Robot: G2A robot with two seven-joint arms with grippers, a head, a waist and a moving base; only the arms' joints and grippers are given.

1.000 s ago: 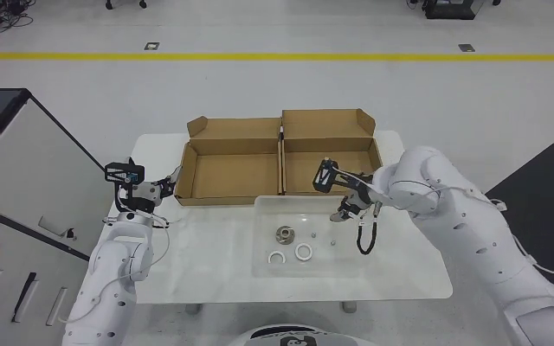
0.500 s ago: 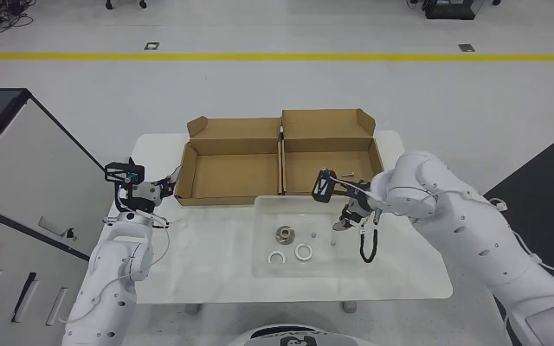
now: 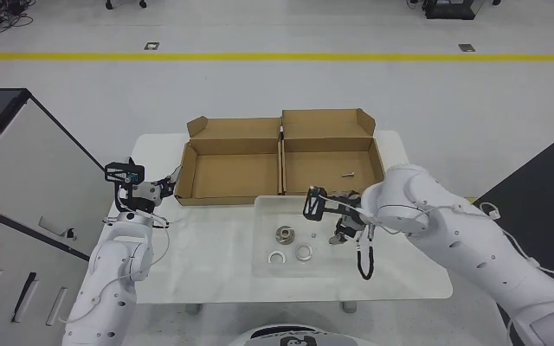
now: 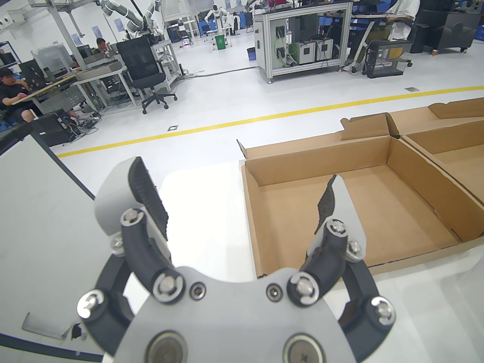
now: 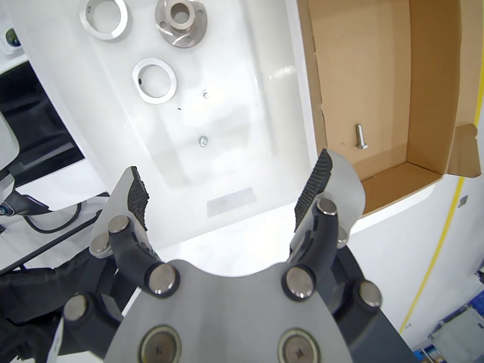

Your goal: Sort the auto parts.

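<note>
Right jaws released, empty, over right part of tray (image 5: 242,39); flange (image 5: 181,20), left ring (image 5: 103,13), right ring (image 5: 154,80) in tray; bolt (image 5: 361,136) in right box (image 5: 427,77); left jaws released, near left box (image 4: 340,205) on bench (image 3: 216,251)

The left arm (image 3: 117,268) is bent at the elbow, with the forearm raised and the wrist near level. The left gripper (image 4: 234,179) has its fingers spread wide, pads (image 4: 145,190) bare. The right arm (image 3: 459,233) extends forward and inward, wrist pitched down. The right gripper (image 5: 228,168) points downward, fingers spread wide.
</note>
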